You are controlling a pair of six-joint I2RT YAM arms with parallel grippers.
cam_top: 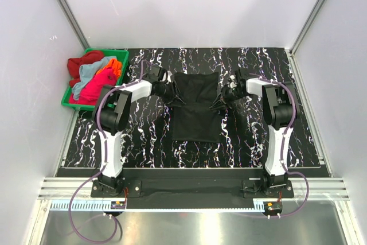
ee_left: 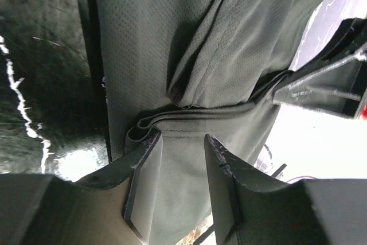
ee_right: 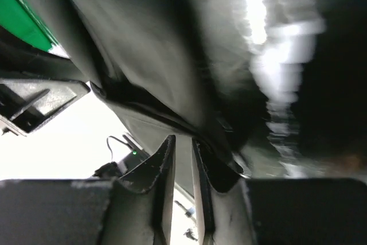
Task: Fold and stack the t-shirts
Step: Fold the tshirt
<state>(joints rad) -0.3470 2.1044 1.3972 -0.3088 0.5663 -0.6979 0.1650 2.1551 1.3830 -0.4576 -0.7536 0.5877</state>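
The black t-shirt lies partly folded mid-table, its far part raised between both grippers. My left gripper is at its far left edge. In the left wrist view the jaws stand a little apart with folded layers of the shirt between the fingers. My right gripper is at the far right edge. In the right wrist view its jaws are nearly closed on a fold of the shirt. Red, light blue, orange and pink t-shirts are piled in the bin.
A green plastic bin stands at the table's far left corner. The table top is a black marbled mat. White walls enclose the back and sides. The other gripper shows at the edge of each wrist view.
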